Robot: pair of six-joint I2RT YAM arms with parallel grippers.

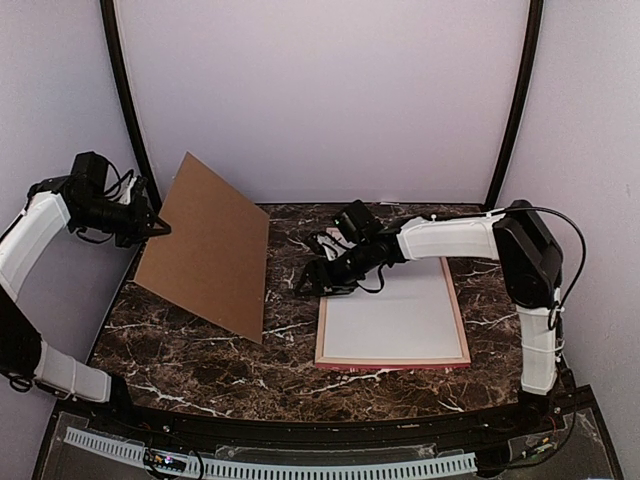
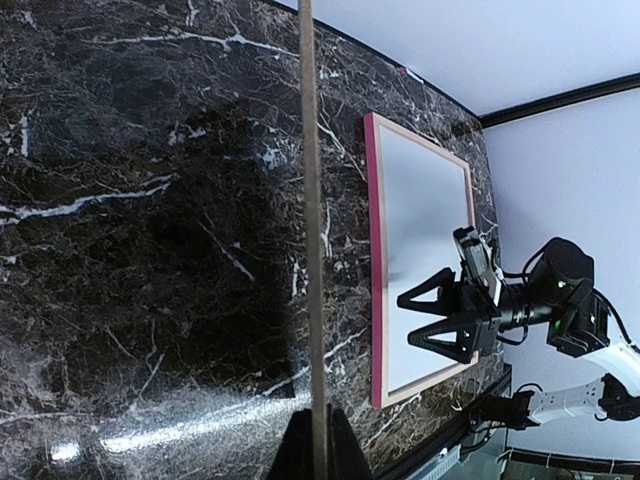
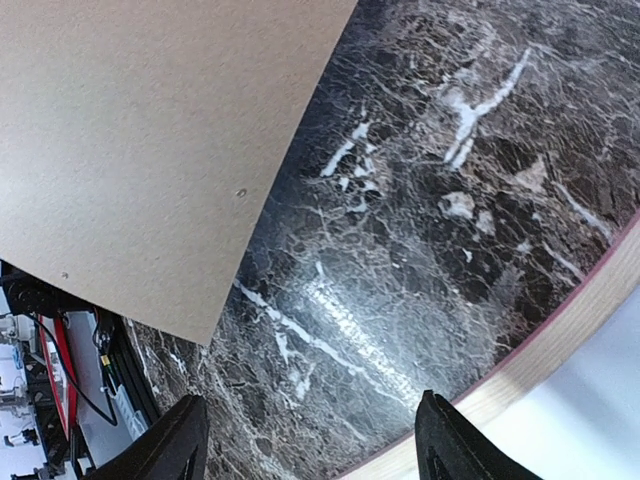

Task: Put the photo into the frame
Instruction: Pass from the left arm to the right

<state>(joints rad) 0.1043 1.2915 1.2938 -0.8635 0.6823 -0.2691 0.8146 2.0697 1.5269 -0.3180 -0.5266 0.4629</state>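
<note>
Starting at the photo (image 1: 395, 318): treat the white sheet filling the frame (image 1: 457, 300) as the photo's plain back. No printed side shows in any view, so this is a judgement. The sheet lies flat inside the frame's rim. The frame lies back-up on the table (image 1: 200, 360), with its long axis running away from the arm bases.

Note the relation that governs the next move. The right gripper (image 1: 315, 283) hangs at the middle of the frame's left edge, spread wide and holding nothing. The board (image 1: 205, 245) stands tilted, left of the frame and well apart from it. The left gripper (image 1: 150, 228) is clamped on the board's upper left edge. Expect the next move to carry the board rightward and lay it flat over the photo, long side along the frame's long axis. The left arm carries the board. The right gripper is nearer the frame and sits in that path.

Compare the views:
- **Left wrist:** this view shows the board (image 2: 311, 250) edge-on as a thin line. It also shows the frame's (image 2: 374, 250) pink side face.
- **Right wrist:** this view shows bare table between its fingers (image 3: 445, 445), with the frame's rim (image 3: 560, 340) off to one side. This places the gripper outside the rim.

No view confirms whether the board's lower corner touches the table.
</note>
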